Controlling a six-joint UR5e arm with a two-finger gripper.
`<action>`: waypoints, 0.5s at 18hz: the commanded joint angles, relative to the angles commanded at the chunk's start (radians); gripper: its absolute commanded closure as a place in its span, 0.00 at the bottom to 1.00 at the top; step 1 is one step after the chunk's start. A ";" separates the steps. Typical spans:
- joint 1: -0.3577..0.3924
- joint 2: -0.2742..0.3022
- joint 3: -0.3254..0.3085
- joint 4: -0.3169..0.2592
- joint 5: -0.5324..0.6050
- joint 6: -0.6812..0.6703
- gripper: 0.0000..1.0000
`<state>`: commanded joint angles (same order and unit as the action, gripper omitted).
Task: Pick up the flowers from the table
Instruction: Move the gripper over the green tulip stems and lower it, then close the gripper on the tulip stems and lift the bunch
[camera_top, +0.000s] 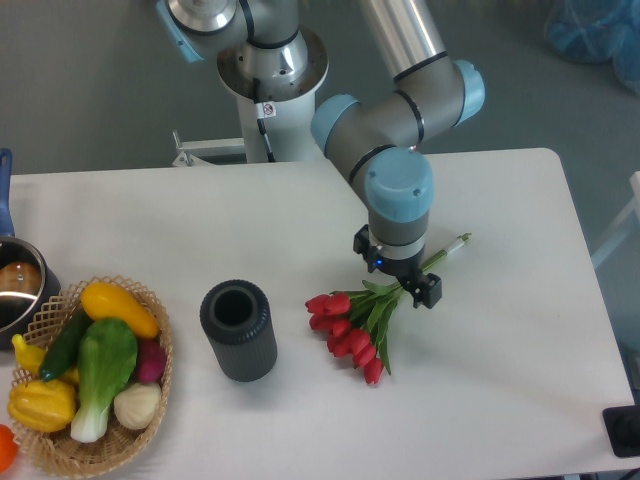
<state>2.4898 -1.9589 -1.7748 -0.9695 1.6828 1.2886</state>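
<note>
The flowers (352, 326), a bunch of red tulips with green leaves, lie flat on the white table (500, 400) right of centre. Their thin stems run up to the right and end at about (455, 243). My gripper (397, 279) hangs directly over the stems just above the leaves. Its two dark fingers point down, one on each side of the stems, with a gap between them. It holds nothing.
A dark upright cylinder (238, 330) stands left of the flowers. A wicker basket (90, 375) of vegetables sits at the front left. A metal pot (18, 290) is at the left edge. My own base (270, 70) stands behind the table.
</note>
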 joint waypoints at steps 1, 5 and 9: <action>-0.009 -0.003 -0.002 0.000 0.000 -0.020 0.00; -0.025 -0.049 0.011 0.014 -0.003 -0.107 0.00; -0.037 -0.067 0.011 0.014 -0.005 -0.109 0.00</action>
<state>2.4528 -2.0263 -1.7641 -0.9557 1.6782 1.1796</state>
